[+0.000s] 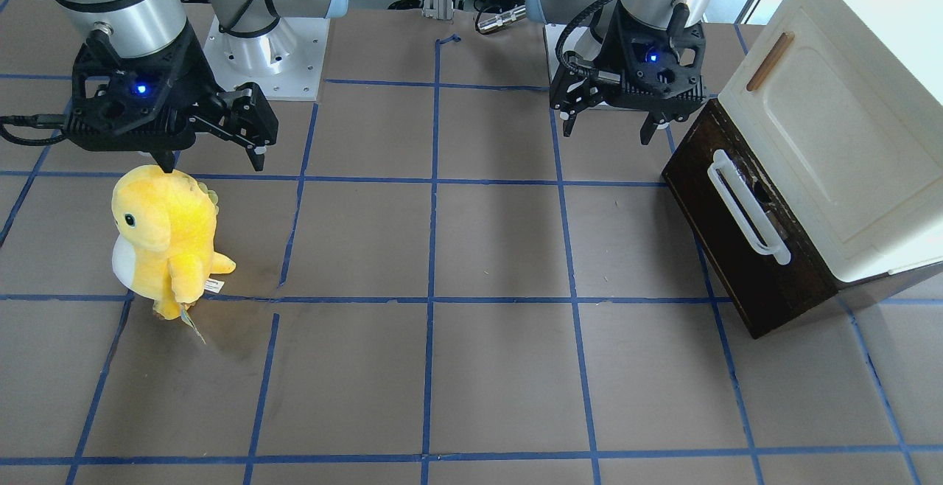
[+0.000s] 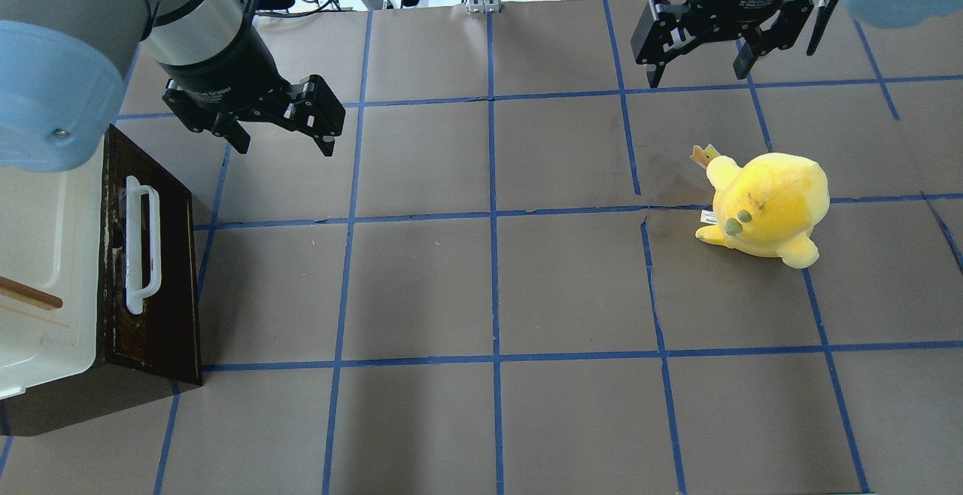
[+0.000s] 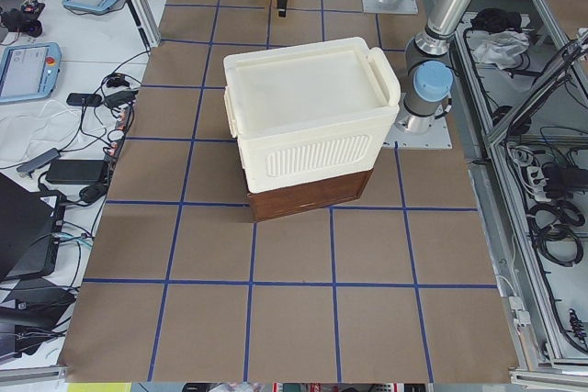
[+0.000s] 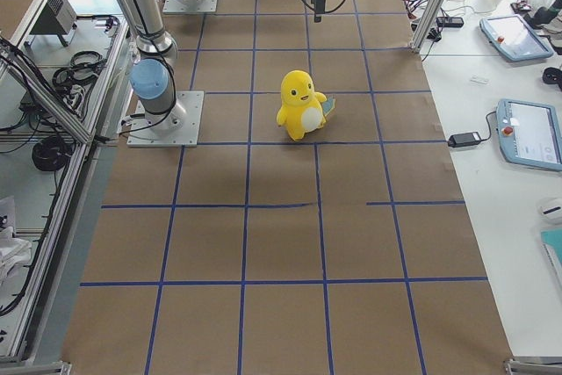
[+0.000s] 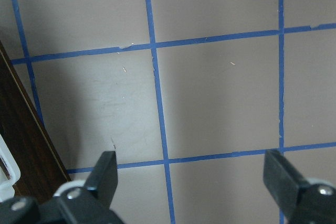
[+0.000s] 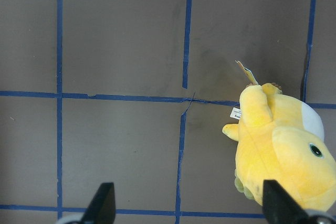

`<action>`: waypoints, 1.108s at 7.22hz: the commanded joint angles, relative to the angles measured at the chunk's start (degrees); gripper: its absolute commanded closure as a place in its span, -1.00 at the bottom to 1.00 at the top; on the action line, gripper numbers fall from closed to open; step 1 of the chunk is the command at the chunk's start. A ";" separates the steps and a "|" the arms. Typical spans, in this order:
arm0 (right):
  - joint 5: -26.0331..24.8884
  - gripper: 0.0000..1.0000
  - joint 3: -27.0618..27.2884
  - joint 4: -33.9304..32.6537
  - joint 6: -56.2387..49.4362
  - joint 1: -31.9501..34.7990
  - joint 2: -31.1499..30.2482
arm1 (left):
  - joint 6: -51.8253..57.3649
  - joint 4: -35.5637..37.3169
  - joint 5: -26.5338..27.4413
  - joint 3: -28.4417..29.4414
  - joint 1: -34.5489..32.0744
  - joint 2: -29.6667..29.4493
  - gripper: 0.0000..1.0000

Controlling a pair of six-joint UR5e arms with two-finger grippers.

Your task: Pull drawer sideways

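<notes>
The drawer (image 1: 737, 249) has a dark brown front and a long white bar handle (image 1: 744, 208). It sits pushed in at the bottom of a cream-white cabinet (image 1: 832, 138). In the overhead view the drawer (image 2: 162, 284) is at the left edge, with its handle (image 2: 141, 247) facing the table's middle. My left gripper (image 2: 284, 145) is open and empty above the table, just beyond the drawer's far corner, not touching it. It also shows in the front view (image 1: 608, 135) and the left wrist view (image 5: 194, 182), where the drawer front (image 5: 23, 145) shows at the left. My right gripper (image 2: 696, 77) is open and empty.
A yellow plush dinosaur (image 2: 767, 205) stands on the right half of the table, just below my right gripper (image 1: 214, 166) in the front view. It also shows in the right wrist view (image 6: 283, 150). The cabinet has a small brown handle (image 1: 770, 61). Blue tape lines grid the brown tabletop (image 2: 496, 284).
</notes>
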 commanded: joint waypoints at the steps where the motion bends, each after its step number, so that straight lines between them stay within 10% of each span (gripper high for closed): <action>1: -0.08 -1.00 0.00 0.00 0.00 0.00 0.00 | -0.39 0.01 0.38 0.01 -0.09 -0.12 -1.00; 8: 0.01 -1.00 0.00 0.00 0.00 0.00 0.00 | -0.83 0.19 0.56 0.01 -0.09 -1.00 -1.00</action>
